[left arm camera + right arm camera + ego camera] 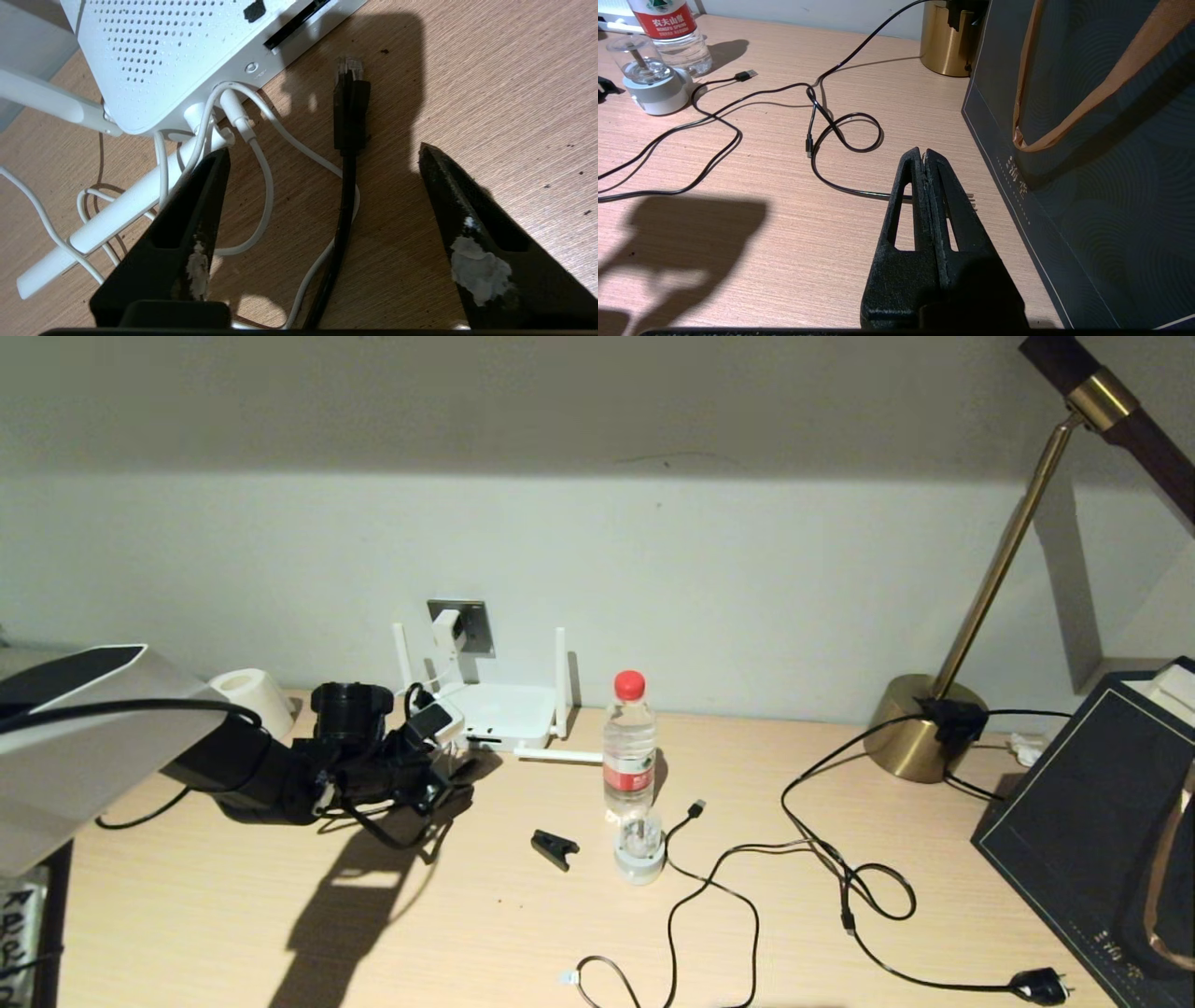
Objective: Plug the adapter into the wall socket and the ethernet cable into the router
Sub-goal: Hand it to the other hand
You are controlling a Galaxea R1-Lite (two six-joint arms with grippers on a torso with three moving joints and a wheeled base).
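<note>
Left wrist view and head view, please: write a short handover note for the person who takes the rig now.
Left claw: open, low over the desk by the router, holding nothing.
Right claw: shut, empty, parked near the dark bag.
Adapter: sits in the wall socket; looks done.
Ethernet cable: lies loose on the desk between the open fingers, connector pointing toward the router but apart from it.
Left to do: grasp the connector and push it into a router port.

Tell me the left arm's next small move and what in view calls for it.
Probably lower the open left hand around the ethernet cable just behind its connector and close. The cable lies loose on the desk between the spread fingers, its clear tip short of the router. The adapter already sits in the wall socket.
</note>
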